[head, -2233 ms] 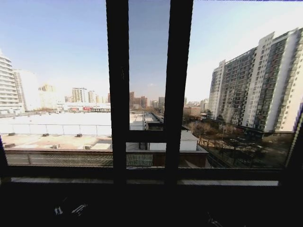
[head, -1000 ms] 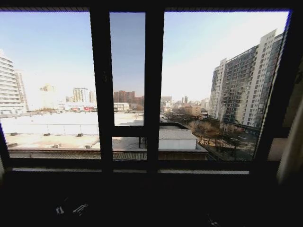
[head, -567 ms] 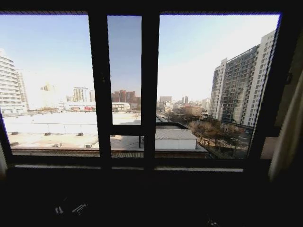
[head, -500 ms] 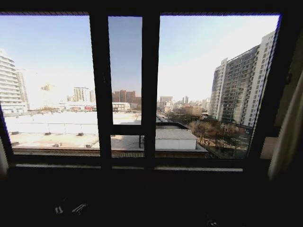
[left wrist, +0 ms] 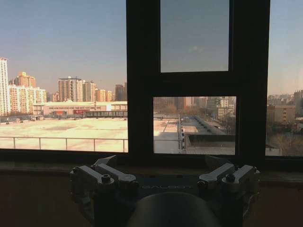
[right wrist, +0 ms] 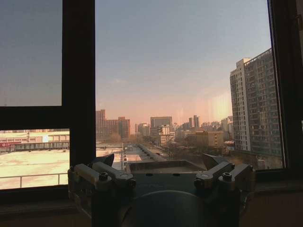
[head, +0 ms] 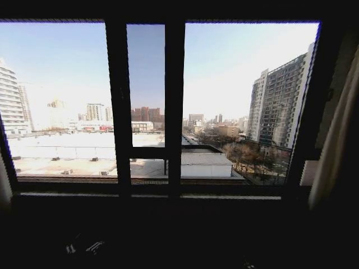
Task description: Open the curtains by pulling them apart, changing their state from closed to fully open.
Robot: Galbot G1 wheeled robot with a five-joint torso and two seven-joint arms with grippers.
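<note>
Left gripper (left wrist: 163,166), seen from its own wrist camera, sits low before the window with its fingers (left wrist: 108,174) spread wide and nothing between them; beyond it stand the dark frame bars (left wrist: 143,80), the sill (left wrist: 47,166) and a flat pale rooftop (left wrist: 61,135) under a clear sky. From the right wrist camera, the right gripper (right wrist: 161,165) is likewise wide open and empty, its fingers (right wrist: 110,174) apart, pointed at the glass beside a thick vertical bar (right wrist: 78,85), with a tall apartment block (right wrist: 253,109) outside. From the head camera, the window (head: 168,106) is uncovered across its full width, its central bars dark against the bright city. The curtains are drawn to the two sides: the right panel (head: 334,140) hangs bunched and beige along the right edge of the frame, leaning slightly, and a narrow sliver of the left panel (head: 4,188) shows at the left edge. Below the sill the picture is too dark to tell anything apart.
</note>
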